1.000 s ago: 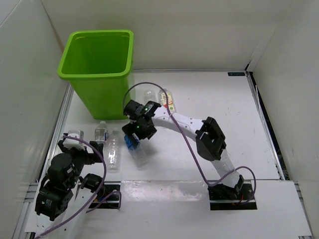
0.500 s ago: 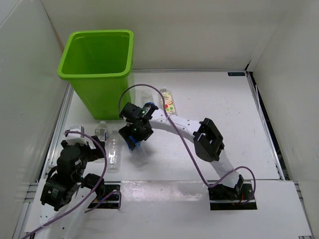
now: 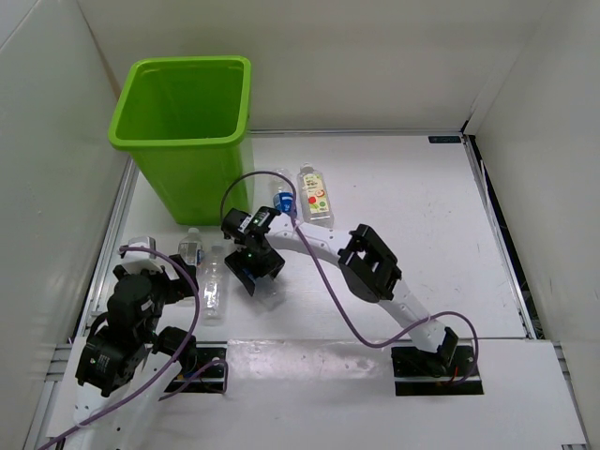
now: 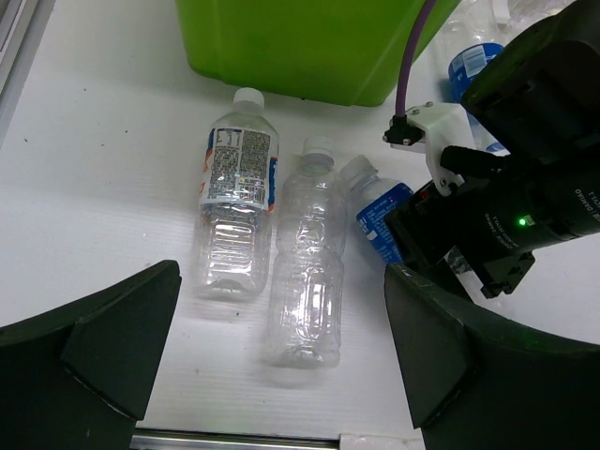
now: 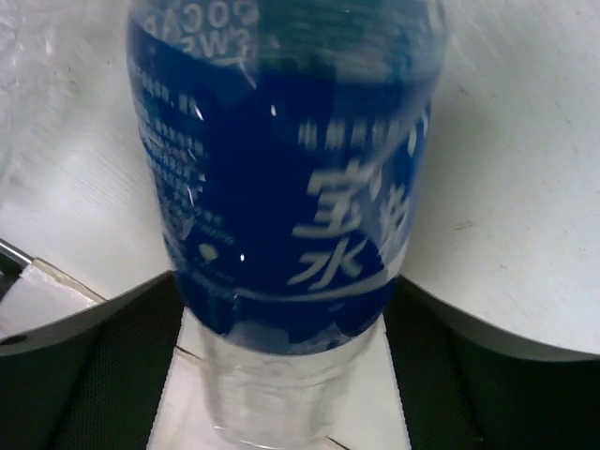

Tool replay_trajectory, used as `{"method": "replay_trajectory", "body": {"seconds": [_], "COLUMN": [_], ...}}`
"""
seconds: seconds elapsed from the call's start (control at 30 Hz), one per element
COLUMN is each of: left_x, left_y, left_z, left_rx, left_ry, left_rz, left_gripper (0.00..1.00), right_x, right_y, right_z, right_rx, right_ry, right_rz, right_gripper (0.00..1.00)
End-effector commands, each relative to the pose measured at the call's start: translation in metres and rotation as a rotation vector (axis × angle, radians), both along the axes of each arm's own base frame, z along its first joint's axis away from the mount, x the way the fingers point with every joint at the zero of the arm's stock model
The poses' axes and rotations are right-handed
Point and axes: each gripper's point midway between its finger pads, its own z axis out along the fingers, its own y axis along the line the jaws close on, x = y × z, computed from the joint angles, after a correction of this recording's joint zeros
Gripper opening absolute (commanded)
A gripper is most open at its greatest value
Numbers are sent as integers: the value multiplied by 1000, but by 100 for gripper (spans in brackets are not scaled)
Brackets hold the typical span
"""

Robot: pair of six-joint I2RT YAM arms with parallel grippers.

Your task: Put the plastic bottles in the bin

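The lime-green bin [image 3: 183,122] stands at the back left. Three plastic bottles lie side by side in front of it: a labelled one [image 4: 239,211], a bare clear one [image 4: 305,267], and a blue-labelled one [image 5: 281,169]. My right gripper [image 3: 253,267] is down over the blue-labelled bottle, jaws wide, one finger [image 5: 94,375] close on either side of it; the bottle still lies on the table. Two more bottles lie further back, a blue-labelled one [image 3: 281,198] and a fruit-labelled one [image 3: 316,194]. My left gripper [image 4: 279,291] hangs open high above the table, left of the clear bottle.
White walls enclose the table [image 3: 422,234] on the left, back and right. The right arm [image 3: 370,262] stretches across the middle, and its purple cable [image 3: 323,291] loops over the table. The bin's front wall [image 4: 309,47] is directly beyond the three bottles.
My right gripper has moved left and toward the near edge, down over the blue-labelled bottle, uncovering the two bottles behind it. The left arm shifted slightly early on, then stayed.
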Motion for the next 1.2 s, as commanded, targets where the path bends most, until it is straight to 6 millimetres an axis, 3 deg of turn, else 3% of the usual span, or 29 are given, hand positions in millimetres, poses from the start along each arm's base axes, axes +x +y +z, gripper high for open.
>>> {"method": "replay_trajectory", "body": {"seconds": [0.0,0.1,0.23,0.3,0.33,0.37,0.43,0.53,0.57,0.6,0.67,0.73,0.77,0.83,0.87,0.9,0.93,0.97,1.03,1.1,1.13,1.17], "left_x": [2,3,3,2,1,2,2,3,2,1,0,0,1,1,2,2,3,3,4,5,6,7], "left_y": [1,1,1,2,2,2,2,2,2,6,10,11,12,14,14,15,14,14,13,12,12,11], "left_z": [-1,0,0,-1,0,-1,0,-1,-1,0,-2,-2,-2,-3,-4,-4,-5,-5,-6,-8,-7,-8], "left_rx": [1,-2,-3,-3,-3,-1,-3,-2,-8,-9,-9,-10,-9,-19,-20,-23,-22,-24,-22,-21,-24,-24], "left_ry": [12,9,12,7,8,10,6,11,13,6,12,10,8,2,3,0,2,5,10,18,16,19], "left_rz": [16,17,21,24,19,20,25,26,30,56,78,86,94,114,120,124,121,125,124,117,117,115], "left_gripper": [100,100,100,100,100,100,100,100,100,100,100,100,100,100,100,100,100,100,100,100,100,100], "right_x": [-8,-16,-22,-21,-27,-30,-26,-10,-13,-4,0,5,9,14,33,39,42,61,65,95,115,115], "right_y": [-6,-11,-28,-49,-51,-53,-62,-61,-55,-52,-42,-28,-16,-8,-11,-14,-2,-12,-4,-7,6,2], "right_z": [7,15,39,57,61,78,101,169,210,230,299,344,379,413,434,465,477,501,531,556,540,556], "right_rx": [-18,-43,-64,-85,-84,-58,-49,60,165,191,349,451,556,617,662,749,833,882,1055,1168,1185,1250], "right_ry": [8,-30,-94,-175,-196,-237,-343,-539,-608,-696,-852,-989,-1082,-1178,-1217,-1232,-1195,-1238,-1212,-1225,-1158,-1154], "right_rz": [3,32,57,74,97,126,146,148,143,167,128,172,165,189,138,77,42,-13,-50,-102,-156,-162], "right_gripper": [78,68,55,53,53,53,51,49,49,47,45,45,43,38,38,36,36,36,36,36,36,35]}}
